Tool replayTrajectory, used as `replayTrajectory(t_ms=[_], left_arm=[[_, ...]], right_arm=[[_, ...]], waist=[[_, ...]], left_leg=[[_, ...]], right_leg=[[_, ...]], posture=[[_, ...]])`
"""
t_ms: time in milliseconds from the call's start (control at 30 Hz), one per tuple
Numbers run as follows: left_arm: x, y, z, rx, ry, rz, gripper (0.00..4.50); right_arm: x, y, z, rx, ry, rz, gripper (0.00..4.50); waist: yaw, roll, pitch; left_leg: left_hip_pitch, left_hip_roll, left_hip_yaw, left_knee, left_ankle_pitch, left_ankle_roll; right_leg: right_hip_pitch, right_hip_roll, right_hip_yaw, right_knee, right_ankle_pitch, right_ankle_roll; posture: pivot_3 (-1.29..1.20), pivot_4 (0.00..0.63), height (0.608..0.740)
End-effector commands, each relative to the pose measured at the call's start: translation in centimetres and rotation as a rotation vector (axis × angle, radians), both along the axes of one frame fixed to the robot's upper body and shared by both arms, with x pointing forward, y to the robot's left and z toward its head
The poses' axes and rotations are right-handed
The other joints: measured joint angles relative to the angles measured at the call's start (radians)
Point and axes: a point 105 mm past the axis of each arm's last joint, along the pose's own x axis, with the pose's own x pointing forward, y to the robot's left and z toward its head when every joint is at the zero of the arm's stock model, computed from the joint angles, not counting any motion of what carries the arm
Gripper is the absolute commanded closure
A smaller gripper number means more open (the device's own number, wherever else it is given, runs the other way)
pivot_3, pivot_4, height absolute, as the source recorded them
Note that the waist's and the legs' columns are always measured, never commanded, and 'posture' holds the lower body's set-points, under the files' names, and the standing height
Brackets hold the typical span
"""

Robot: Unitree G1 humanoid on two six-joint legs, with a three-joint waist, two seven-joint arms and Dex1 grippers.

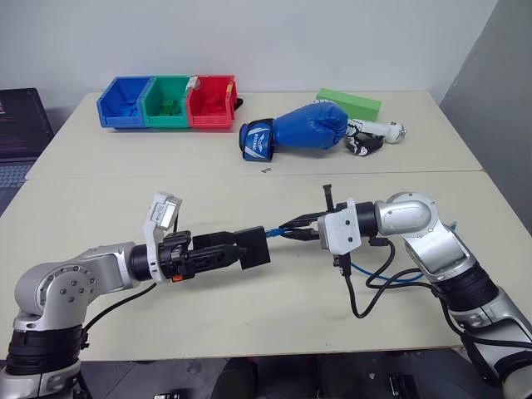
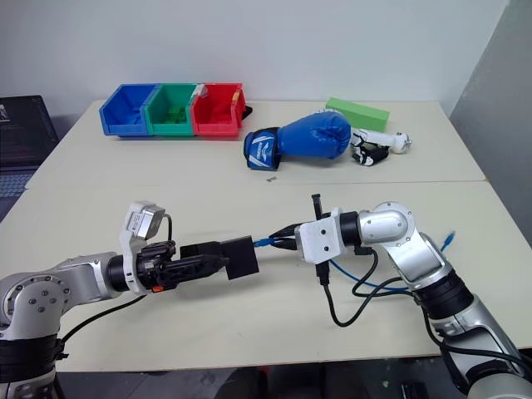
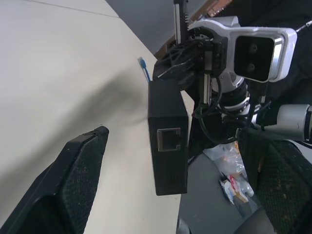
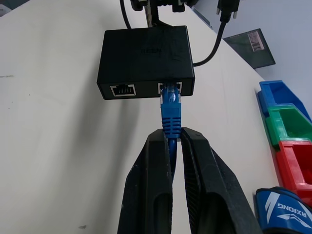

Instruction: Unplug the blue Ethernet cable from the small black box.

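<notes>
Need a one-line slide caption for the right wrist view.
Right end effector pinching the blue Ethernet cable, still plugged into the small black box.

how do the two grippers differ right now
The left gripper stands wide open, its fingers either side of the small black box; the right gripper is shut on the blue Ethernet cable just behind its plug. The left points toward the box's back, the right toward its port side. Both have black fingers and are raised off the table.

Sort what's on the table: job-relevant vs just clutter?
In the job:
blue Ethernet cable, plugged into the small black box
right gripper, shut on the cable
left gripper, open around the box

Lying about:
blue boxing glove
blue, green, red bins
green block
</notes>
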Motion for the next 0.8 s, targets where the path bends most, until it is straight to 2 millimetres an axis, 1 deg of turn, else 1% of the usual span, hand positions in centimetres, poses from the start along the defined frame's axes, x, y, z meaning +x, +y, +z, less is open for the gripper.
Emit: replayTrajectory(t_ms=[33, 100, 133, 233, 267, 333, 467, 500, 633, 667, 800], left_arm=[[-0.2, -0.6, 0.6, -0.035, -0.028, -0.018, 0.00], [-0.1, -0.8, 0.5, -0.045, -0.026, -0.024, 0.37], [-0.1, -0.8, 0.5, -0.047, -0.025, -0.028, 0.46], [-0.1, -1.2, 0.1, -0.045, -0.014, -0.041, 1.11], [-0.2, -1.3, 0.0, -0.045, -0.009, -0.045, 1.39], [0.0, -1.5, -0.3, -0.040, -0.003, -0.046, 1.69], [0.5, -1.7, -0.5, -0.041, 0.002, -0.033, 2.54], [0.6, -1.7, -0.6, -0.041, 0.003, -0.030, 2.83], [0.9, -1.6, -0.7, -0.037, 0.005, -0.018, 3.60], [0.9, -1.5, -0.7, -0.036, 0.005, -0.015, 3.71], [0.9, -1.3, -0.8, -0.026, 0.007, -0.013, 3.72]], right_arm=[[-0.5, 0.2, 1.7, 0.038, -0.035, 0.024, 4.45], [-0.6, 0.3, 1.8, 0.040, -0.033, 0.025, 4.45], [-0.6, 0.3, 1.9, 0.042, -0.031, 0.025, 4.45], [-0.7, 0.3, 2.0, 0.046, -0.034, 0.025, 4.45], [-0.7, 0.4, 2.1, 0.046, -0.038, 0.025, 4.45], [-0.7, 0.4, 2.1, 0.047, -0.044, 0.024, 4.45], [-0.8, 0.5, 2.1, 0.040, -0.058, 0.027, 4.45], [-0.9, 0.5, 2.1, 0.039, -0.060, 0.028, 4.45], [-1.1, 0.6, 2.0, 0.030, -0.077, 0.038, 4.45], [-1.2, 0.6, 1.9, 0.028, -0.083, 0.038, 4.45], [-1.9, 0.5, 1.5, -0.010, -0.108, 0.082, 4.46]], waist=[[0.001, 0.000, 0.000], [0.001, 0.000, 0.000], [0.001, 0.000, 0.000], [0.001, 0.000, 0.000], [0.001, 0.000, 0.000], [0.001, 0.000, 0.000], [0.002, 0.000, 0.000], [0.002, 0.000, 0.000], [0.002, 0.000, 0.000], [0.002, 0.000, 0.000], [0.003, 0.000, 0.000]], left_leg=[[0.000, 0.000, 0.000, 0.000, 0.000, 0.000], [0.000, 0.000, 0.000, 0.000, 0.000, 0.000], [0.000, 0.000, 0.000, 0.000, 0.000, 0.000], [0.000, 0.000, 0.000, 0.000, 0.000, 0.000], [0.000, 0.000, 0.000, 0.000, 0.000, 0.000], [0.000, 0.000, 0.000, 0.000, 0.000, 0.000], [0.000, 0.000, 0.000, 0.000, 0.000, 0.000], [0.000, 0.000, 0.000, 0.000, 0.000, 0.000], [0.000, 0.000, 0.000, 0.000, 0.000, 0.000], [0.000, 0.000, 0.000, 0.000, 0.000, 0.000], [0.000, 0.000, 0.000, 0.000, 0.000, 0.000]], right_leg=[[0.000, 0.000, 0.000, 0.000, 0.000, 0.000], [0.000, 0.000, 0.000, 0.000, 0.000, 0.000], [0.000, 0.000, 0.000, 0.000, 0.000, 0.000], [0.000, 0.000, 0.000, 0.000, 0.000, 0.000], [0.000, 0.000, 0.000, 0.000, 0.000, 0.000], [0.000, 0.000, 0.000, 0.000, 0.000, 0.000], [0.000, 0.000, 0.000, 0.000, 0.000, 0.000], [0.000, 0.000, 0.000, 0.000, 0.000, 0.000], [0.000, 0.000, 0.000, 0.000, 0.000, 0.000], [0.000, 0.000, 0.000, 0.000, 0.000, 0.000], [0.000, 0.000, 0.000, 0.000, 0.000, 0.000]], posture=[[0.00, 0.150, 0.740], [0.00, 0.150, 0.740], [0.00, 0.150, 0.740], [0.00, 0.150, 0.740], [0.00, 0.150, 0.740], [0.00, 0.150, 0.740], [0.00, 0.150, 0.740], [0.00, 0.150, 0.740], [0.00, 0.150, 0.740], [0.00, 0.150, 0.740], [0.00, 0.150, 0.740]])
